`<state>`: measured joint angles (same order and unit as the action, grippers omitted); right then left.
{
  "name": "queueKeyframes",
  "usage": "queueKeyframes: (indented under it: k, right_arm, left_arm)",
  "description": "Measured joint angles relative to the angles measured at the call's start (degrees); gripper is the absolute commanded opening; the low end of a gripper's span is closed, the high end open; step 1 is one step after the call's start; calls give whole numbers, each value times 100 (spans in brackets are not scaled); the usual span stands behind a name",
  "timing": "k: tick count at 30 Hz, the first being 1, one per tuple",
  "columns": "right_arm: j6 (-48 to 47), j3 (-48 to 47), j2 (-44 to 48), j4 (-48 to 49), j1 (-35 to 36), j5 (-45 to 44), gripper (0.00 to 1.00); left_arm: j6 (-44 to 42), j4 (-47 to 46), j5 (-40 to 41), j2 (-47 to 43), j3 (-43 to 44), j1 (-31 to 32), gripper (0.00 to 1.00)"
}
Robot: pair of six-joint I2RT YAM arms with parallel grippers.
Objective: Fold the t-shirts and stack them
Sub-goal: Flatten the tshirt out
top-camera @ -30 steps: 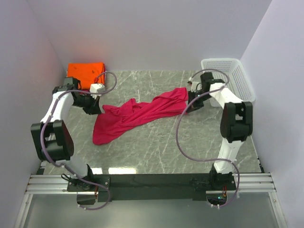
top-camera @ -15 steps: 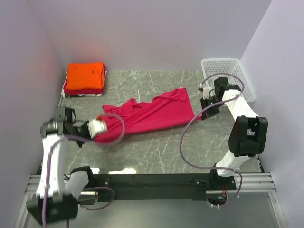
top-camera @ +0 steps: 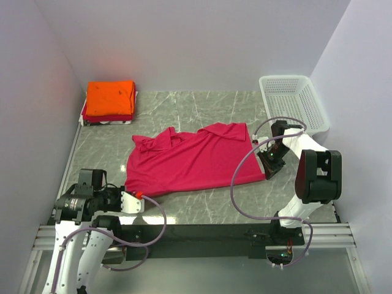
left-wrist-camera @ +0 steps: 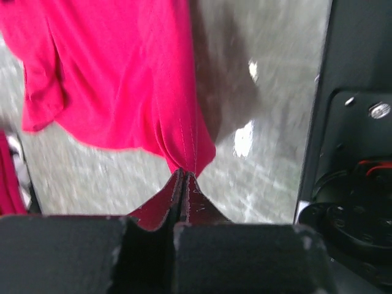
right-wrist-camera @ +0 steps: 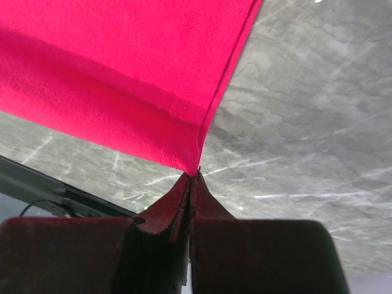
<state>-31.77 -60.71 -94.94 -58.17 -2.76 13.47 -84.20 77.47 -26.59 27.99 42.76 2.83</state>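
Crimson-pink cotton t-shirt (top-camera: 190,160): lay spread flat, mid-table, on grey marbled tabletop (top-camera: 202,104). Left gripper (left-wrist-camera: 184,176): jaws pressed together on the shirt's near-left hem corner. Right gripper (right-wrist-camera: 195,174): likewise clamped on the near-right hem corner. Folded orange-and-red t-shirt stack (top-camera: 110,98): far-left corner, well apart from both grippers.

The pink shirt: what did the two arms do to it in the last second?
The left fingers and right fingers, still pinching a hem corner each, pulled back toward the robot's bases, dragging the crimson-pink t-shirt nearer and spreading it from a bunched strip into a flat sheet. The folded orange stack and white basket stayed put.
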Motion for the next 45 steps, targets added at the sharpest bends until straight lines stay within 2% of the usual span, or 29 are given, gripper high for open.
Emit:
queueKeyframes:
  k: [3, 7, 11, 14, 17, 20, 23, 27, 32, 36, 45]
  right_arm:
    - [-70, 13, 0, 26, -2, -101, 0]
    - [-98, 55, 0, 31, -2, -173, 0]
    - [-70, -275, 0, -227, -11, 105, 0]
    - [52, -1281, 0, -455, -66, 507, 0]
    - [282, -2673, -11, -472, -170, 896, 0]
    - [586, -3864, 2, -223, -258, 1128, 0]
    - [986, -4645, 42, 166, -289, 1207, 0]
    - [1467, -5169, 44, 568, -289, 1143, 0]
    - [1908, -5445, 155, 1156, -289, 916, 0]
    - [2098, -5407, 516, 1512, -289, 743, 0]
    - [2166, -5296, 1740, 2114, -289, 511, 0]
  left_arm:
    - [323, -4, -247, 232, 216, 426, 0]
    - [1071, -15, -619, 1054, 481, 925, 0]
    - [2131, -122, -824, 2085, 994, 955, 0]
    - [2717, -356, -988, 3003, 1917, 350, 0]
    - [3390, -702, -1207, 4203, 3670, -662, 1]
    - [4116, -1296, -1469, 5278, 5458, -1255, 1]
    - [5010, -2330, -1609, 5825, 6334, -1620, 0]
    - [6076, -3456, -1624, 5871, 6461, -1770, 0]
    - [6835, -4765, -1508, 5637, 6282, -1773, 1]
    - [7049, -5403, -1360, 5119, 6000, -1792, 0]
    - [7267, -6109, -1005, 4354, 5831, -1897, 1]
